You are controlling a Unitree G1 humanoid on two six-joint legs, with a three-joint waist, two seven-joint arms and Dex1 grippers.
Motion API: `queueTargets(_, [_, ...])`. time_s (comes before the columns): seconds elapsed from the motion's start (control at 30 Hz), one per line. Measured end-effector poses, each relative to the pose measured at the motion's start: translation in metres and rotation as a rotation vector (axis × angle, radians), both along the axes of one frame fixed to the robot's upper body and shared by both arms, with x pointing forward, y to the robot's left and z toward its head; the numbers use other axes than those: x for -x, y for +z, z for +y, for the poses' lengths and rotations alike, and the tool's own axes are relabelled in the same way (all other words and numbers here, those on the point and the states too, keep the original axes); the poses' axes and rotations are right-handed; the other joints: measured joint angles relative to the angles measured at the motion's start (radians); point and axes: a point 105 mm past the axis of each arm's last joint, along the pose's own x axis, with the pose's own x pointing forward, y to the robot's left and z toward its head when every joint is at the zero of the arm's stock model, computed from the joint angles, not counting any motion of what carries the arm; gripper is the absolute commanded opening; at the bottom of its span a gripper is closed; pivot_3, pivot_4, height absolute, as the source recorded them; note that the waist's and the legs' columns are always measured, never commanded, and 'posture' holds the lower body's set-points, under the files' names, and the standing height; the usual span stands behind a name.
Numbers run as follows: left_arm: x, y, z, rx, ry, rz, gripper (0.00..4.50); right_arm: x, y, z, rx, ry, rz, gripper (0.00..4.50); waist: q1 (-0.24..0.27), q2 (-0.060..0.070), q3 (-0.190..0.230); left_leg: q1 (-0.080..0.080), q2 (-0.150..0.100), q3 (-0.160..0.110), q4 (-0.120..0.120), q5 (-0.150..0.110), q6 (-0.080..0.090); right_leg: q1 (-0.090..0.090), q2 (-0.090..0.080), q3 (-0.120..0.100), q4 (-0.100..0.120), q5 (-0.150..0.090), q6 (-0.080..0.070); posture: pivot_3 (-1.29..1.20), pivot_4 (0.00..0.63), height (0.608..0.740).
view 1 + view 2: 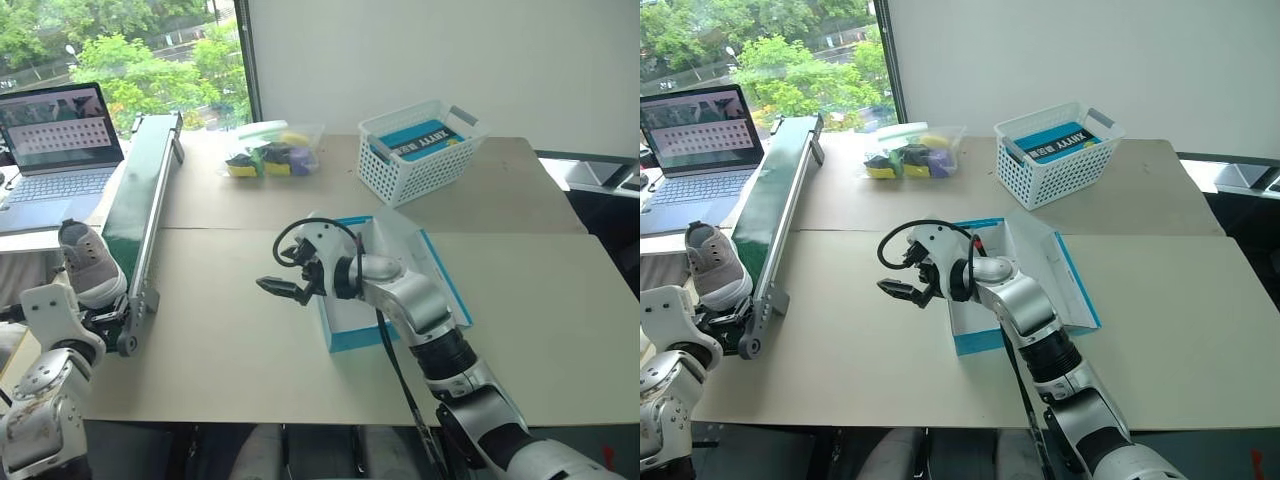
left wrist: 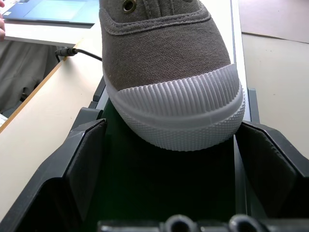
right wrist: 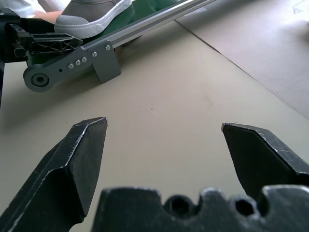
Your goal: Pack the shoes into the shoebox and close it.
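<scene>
While shoe (image 1: pixel 88 262) rides conveyor (image 1: pixel 142 205), basket (image 1: pixel 420 150) behind shoebox (image 1: pixel 385 285).

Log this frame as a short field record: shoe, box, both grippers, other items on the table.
shoe: one grey-brown canvas sneaker with a pale sole, on the near end of the green conveyor belt
shoebox: light-blue cardboard box, lid open, interior mostly hidden by the right arm
left gripper: open, fingers either side of the sneaker's toe, not closed on it
right gripper: open, empty, over the table left of the box
other: white plastic lattice basket, laptop
</scene>
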Motion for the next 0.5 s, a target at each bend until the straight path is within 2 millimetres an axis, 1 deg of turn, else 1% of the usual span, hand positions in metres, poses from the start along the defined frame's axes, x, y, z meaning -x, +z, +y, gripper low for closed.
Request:
queueTargets(0.1, [-0.0043,-0.0001,-0.0056,0.008,-0.015,-0.006,4.46,0.0,0.0,0.0,0.0,-0.001,0.0,4.5,0.001,0.0,0.0,0.0,0.0,0.0,0.0,0.0,0.0,0.0,0.0,0.0,0.0,0.0,0.0,0.0,0.15,0.725])
queueTargets(0.2, [-0.0047,0.0,-0.0061,0.008,-0.017,-0.006,4.46,-0.0002,0.0,-0.0001,0.0,-0.002,0.0,4.5,0.001,0.0,0.0,0.0,0.0,0.0,0.0,0.0,0.0,0.0,0.0,0.0,0.0,0.0,0.0,0.0,0.15,0.725])
queueTargets(0.23, [-0.0048,-0.0001,-0.0062,0.008,-0.018,-0.006,3.93,-0.0002,-0.0001,-0.0001,0.0,-0.003,-0.001,4.5,0.001,0.0,0.0,0.0,0.0,0.0,0.0,0.0,0.0,0.0,0.0,0.0,0.0,0.0,0.0,0.0,0.15,0.725])
queueTargets(0.27, [-0.0051,-0.0002,-0.0067,0.008,-0.019,-0.006,3.81,-0.0003,0.0,-0.0001,0.0,-0.003,-0.001,4.5,0.001,0.0,0.0,0.0,0.0,0.0,0.0,0.0,0.0,0.0,0.0,0.0,0.0,0.0,0.0,0.0,0.15,0.725])
queueTargets(0.3, [-0.0054,-0.0003,-0.0073,0.007,-0.022,-0.005,3.41,-0.0003,0.0,-0.0001,0.0,-0.004,-0.001,4.5,0.001,0.0,0.0,0.0,0.0,0.0,0.0,0.0,0.0,0.0,0.0,0.0,0.0,0.0,0.0,0.0,0.15,0.725])
queueTargets(0.33, [-0.0056,-0.0003,-0.0077,0.007,-0.023,-0.005,3.12,-0.0004,0.0,-0.0001,0.0,-0.005,-0.001,4.5,0.001,0.0,0.0,0.0,0.0,0.0,0.0,0.0,0.0,0.0,0.0,0.0,0.0,0.0,0.0,0.0,0.15,0.725])
queueTargets(0.43, [-0.0059,-0.0002,-0.0083,0.004,-0.025,-0.005,2.53,-0.0007,-0.0001,-0.0002,0.0,-0.008,-0.001,4.5,0.001,0.0,0.0,0.0,0.0,0.0,0.0,0.0,0.0,0.0,0.0,0.0,0.0,0.0,0.0,0.0,0.15,0.725])
queueTargets(0.47, [-0.0066,-0.0001,-0.0095,0.004,-0.03,-0.006,2.09,-0.0007,-0.0002,-0.0002,0.0,-0.009,-0.001,4.5,0.001,0.0,0.0,0.0,0.0,0.0,0.0,0.0,0.0,0.0,0.0,0.0,0.0,0.0,0.0,0.0,0.15,0.725])
queueTargets(0.5, [-0.0074,0.0001,-0.0104,0.004,-0.033,-0.006,1.75,-0.0007,-0.0001,-0.0001,0.0,-0.01,-0.002,4.5,0.0,0.0,0.0,0.0,0.0,0.0,0.0,0.0,0.0,0.0,0.0,0.0,0.0,0.0,0.0,0.0,0.15,0.725])
